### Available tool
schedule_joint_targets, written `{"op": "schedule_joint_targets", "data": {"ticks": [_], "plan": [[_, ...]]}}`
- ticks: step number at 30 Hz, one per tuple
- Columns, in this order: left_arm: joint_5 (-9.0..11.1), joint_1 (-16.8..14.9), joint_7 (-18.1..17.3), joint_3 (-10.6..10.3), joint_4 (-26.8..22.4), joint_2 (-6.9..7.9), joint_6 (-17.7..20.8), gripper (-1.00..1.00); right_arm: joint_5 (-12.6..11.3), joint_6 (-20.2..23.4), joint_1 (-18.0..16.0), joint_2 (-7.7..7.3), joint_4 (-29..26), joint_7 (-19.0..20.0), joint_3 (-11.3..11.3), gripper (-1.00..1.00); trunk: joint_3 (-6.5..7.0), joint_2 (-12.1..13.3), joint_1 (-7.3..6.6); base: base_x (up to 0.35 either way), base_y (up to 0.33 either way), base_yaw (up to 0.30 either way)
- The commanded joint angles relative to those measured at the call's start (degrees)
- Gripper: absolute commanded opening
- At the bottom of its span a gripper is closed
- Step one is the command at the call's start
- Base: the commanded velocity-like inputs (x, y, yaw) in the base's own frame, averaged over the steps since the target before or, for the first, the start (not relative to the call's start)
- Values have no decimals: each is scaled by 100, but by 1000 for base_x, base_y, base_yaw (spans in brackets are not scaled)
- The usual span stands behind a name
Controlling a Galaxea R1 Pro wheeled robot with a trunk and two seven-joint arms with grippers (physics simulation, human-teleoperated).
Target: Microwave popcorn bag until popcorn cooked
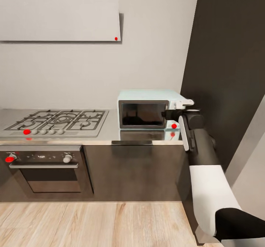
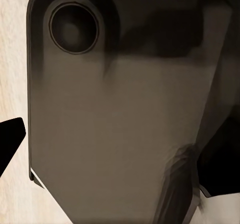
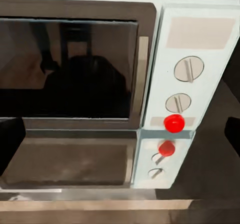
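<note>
Microwave (image 1: 147,109): on your countertop (image 1: 110,134), 1 o'clock, door closed | right gripper (image 1: 176,109): at its knob panel (image 3: 182,84), jaw spread cannot be told | left gripper: cannot tell | stove (image 1: 55,122): 10 o'clock.

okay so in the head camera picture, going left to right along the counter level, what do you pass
Gas hob → microwave with its door shut → right gripper in front of the microwave's knob panel → dark tall panel at the countertop's right end.
</note>
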Motion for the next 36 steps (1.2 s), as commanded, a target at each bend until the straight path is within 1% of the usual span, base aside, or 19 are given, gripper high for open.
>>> {"op": "schedule_joint_targets", "data": {"ticks": [1,4,6,12,15,19,27,28,29,30,31,34,36], "plan": [[56,-1,2,-13,-2,0,-8,100,15,-85,-4,4,92,-1,-8,100,-5,-3,0,0,0,0],[71,-1,4,-8,-7,0,-8,100,33,-272,-5,-12,185,-1,-10,100,-5,-3,0,0,0,0],[74,-1,-1,-9,-8,3,0,100,36,-301,-4,-19,207,-4,-15,100,-5,-3,0,109,0,0],[76,-1,-3,-10,-10,8,12,100,43,-421,-12,-58,286,-42,-26,100,-5,-3,0,287,0,0],[76,-1,-3,-12,-11,8,10,100,43,-689,-21,-66,621,-44,-28,100,-5,-3,0,291,0,0],[76,-1,-3,-12,-11,8,9,100,43,-822,-23,-67,939,-45,-31,100,-5,-3,0,222,0,0],[77,-1,-3,-4,-11,15,9,100,26,-879,-23,-66,1102,-45,-68,100,-5,-3,0,22,0,0],[77,-1,-3,-4,-11,13,7,100,26,-944,-23,-67,1219,-45,-76,100,-5,-3,0,0,0,0],[77,-1,-3,-4,-11,11,4,100,26,-1107,-23,-67,1384,-45,-104,100,-5,-3,0,0,0,0],[76,-1,-3,-4,-11,10,2,100,26,-1345,-23,-69,1599,-45,-173,100,-5,-3,0,0,0,0],[80,-1,-3,-4,-11,9,1,100,25,-1681,-23,-73,1886,-32,-308,100,-5,-3,0,0,0,0],[76,-1,-3,-1,-11,8,1,100,23,-2110,-23,-75,2160,12,-490,100,-5,-3,0,0,0,0],[76,-1,-3,3,-11,8,0,100,25,-2188,-23,-76,2206,29,-522,100,-5,-3,0,0,0,0]]}}
